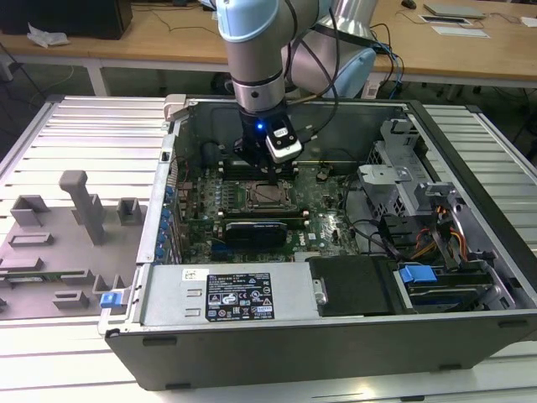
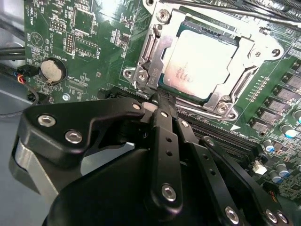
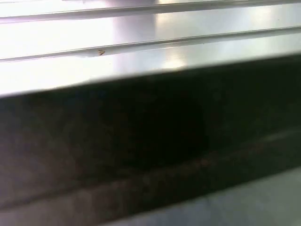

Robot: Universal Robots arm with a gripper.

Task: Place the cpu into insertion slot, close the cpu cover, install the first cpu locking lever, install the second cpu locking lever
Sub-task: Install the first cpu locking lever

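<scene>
In the exterior view the arm reaches into the open computer case [image 1: 336, 336], above the insertion slot [image 1: 267, 195]. In the second wrist view the pincer [image 2: 157, 101], fingers together, touches the cpu cover [image 2: 237, 63], shut over the seated cpu [image 2: 200, 63]

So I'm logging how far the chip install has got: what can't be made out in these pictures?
- Second wrist view: the hand covers the near edge of the cover over the chip, so any lever there is hidden.
- Exterior view: the arm blocks part of the socket; the levers are too small.
- First wrist view: blurred; nothing identifiable.
</scene>
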